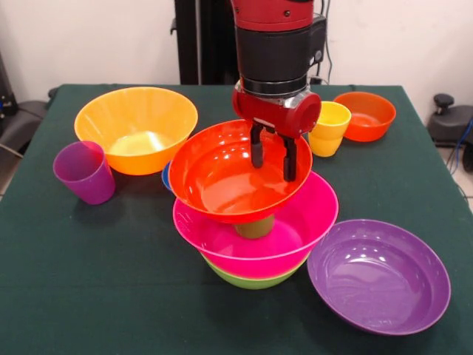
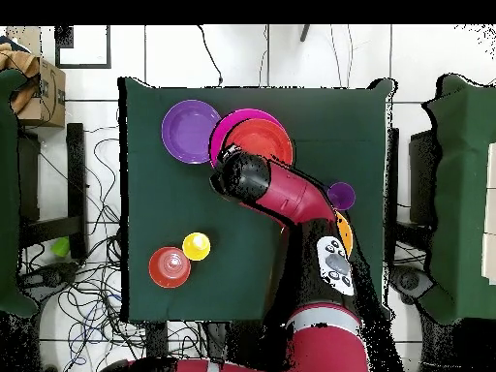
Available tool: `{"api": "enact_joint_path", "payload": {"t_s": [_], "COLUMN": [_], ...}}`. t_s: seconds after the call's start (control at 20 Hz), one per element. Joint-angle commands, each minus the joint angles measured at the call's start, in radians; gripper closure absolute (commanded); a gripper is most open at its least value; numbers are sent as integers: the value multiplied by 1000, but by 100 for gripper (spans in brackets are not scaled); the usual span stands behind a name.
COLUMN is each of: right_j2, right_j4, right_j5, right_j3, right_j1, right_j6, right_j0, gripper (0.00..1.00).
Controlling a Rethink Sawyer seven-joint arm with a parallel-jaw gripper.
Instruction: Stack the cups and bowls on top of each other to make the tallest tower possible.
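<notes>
The tower point(image 1: 255, 229) stands near the middle of the worktop point(image 1: 96, 296): lime green bowl point(image 1: 251, 279) lowest, pink bowl point(image 1: 255, 237) on it, a cup point(image 1: 255, 226) inside, and the tilted red-orange bowl point(image 1: 236, 174) on top. The claw point(image 1: 272, 159) hangs open inside that top bowl, apparently gripping nothing. Risk: the bowl balances on the narrow cup; a brush from a finger could tip it off.
</notes>
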Motion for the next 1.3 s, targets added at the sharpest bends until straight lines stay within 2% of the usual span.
{"api": "enact_joint_path", "payload": {"t_s": [0.05,0.4,0.7,0.9,1.0,1.1,1.2,1.3], "right_j2": [76,72,90,88,83,92,93,121], "right_j4": [-46,-33,-27,-19,-13,-14,-15,-27], "right_j5": [9,17,22,21,40,18,9,-71], "right_j3": [45,43,41,37,19,70,56,169], "right_j1": [-30,-34,-33,-31,-27,-58,-42,-87], "right_j6": [30,69,61,78,60,60,66,69], "right_j0": [-50,-16,-30,-18,-73,-86,-86,-121], "gripper": [0,0,0,0,0,0,0,0]}}
